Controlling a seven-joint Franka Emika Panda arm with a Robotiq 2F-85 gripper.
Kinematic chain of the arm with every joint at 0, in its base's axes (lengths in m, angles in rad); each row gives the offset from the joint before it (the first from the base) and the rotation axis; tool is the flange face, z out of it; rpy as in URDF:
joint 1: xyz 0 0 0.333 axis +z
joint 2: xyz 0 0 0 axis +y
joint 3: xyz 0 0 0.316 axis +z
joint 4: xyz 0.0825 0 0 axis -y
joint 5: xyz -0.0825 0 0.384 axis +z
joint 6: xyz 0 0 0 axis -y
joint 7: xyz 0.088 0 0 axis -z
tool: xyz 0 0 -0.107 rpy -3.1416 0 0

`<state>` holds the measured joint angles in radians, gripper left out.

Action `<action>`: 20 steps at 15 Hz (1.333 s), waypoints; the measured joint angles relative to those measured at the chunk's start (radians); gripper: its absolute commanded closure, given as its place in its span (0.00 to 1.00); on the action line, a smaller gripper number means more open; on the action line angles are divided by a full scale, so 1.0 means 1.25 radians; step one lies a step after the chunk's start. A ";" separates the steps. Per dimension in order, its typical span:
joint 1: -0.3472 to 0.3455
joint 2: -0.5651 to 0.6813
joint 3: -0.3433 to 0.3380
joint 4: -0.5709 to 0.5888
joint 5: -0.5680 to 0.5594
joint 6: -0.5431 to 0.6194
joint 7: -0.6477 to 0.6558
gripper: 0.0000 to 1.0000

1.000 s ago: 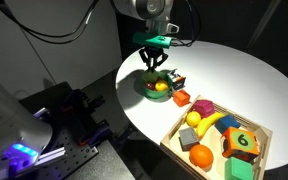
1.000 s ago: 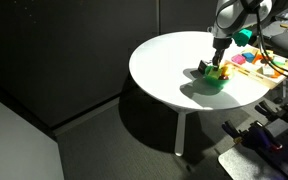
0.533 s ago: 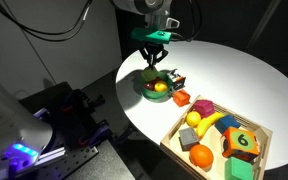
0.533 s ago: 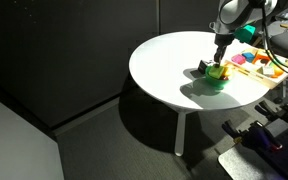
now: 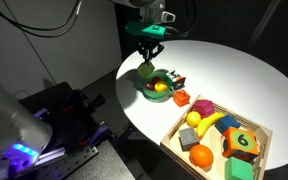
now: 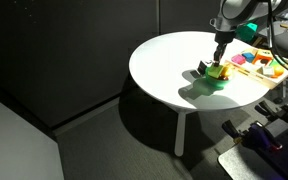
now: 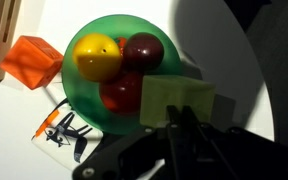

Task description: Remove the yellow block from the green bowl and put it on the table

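Observation:
The green bowl (image 5: 156, 90) sits near the edge of the round white table (image 5: 234, 70) and shows in both exterior views (image 6: 215, 81). In the wrist view the bowl (image 7: 76, 88) holds a round yellow fruit (image 7: 97, 56) and dark red fruits (image 7: 142, 49). My gripper (image 7: 179, 125) is shut on the yellow block (image 7: 177, 100), which looks pale yellow-green in shadow. The gripper (image 5: 149, 58) holds the block (image 5: 147, 70) just above the bowl's rim, toward the table's edge. The gripper (image 6: 221, 57) also shows in an exterior view.
A rectangular wooden tray (image 5: 252, 152) holds a banana, an orange, a lemon-like fruit and coloured blocks. An orange-red block (image 5: 182, 98) lies between bowl and tray, beside the bowl. The table's edge is close to the bowl.
My gripper has risen from inside the bowl with the yellow block held in it and shifted slightly toward the table's edge.

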<state>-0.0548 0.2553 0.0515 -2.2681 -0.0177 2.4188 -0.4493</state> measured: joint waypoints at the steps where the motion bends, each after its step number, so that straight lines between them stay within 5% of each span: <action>1: 0.000 -0.005 0.005 -0.003 0.011 -0.001 -0.001 0.96; 9: 0.018 -0.019 0.043 -0.013 0.083 -0.003 0.002 0.96; 20: 0.077 0.028 0.049 0.044 0.084 -0.004 0.134 0.96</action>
<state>0.0418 0.2901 0.1129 -2.2125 0.0873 2.4139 -0.2821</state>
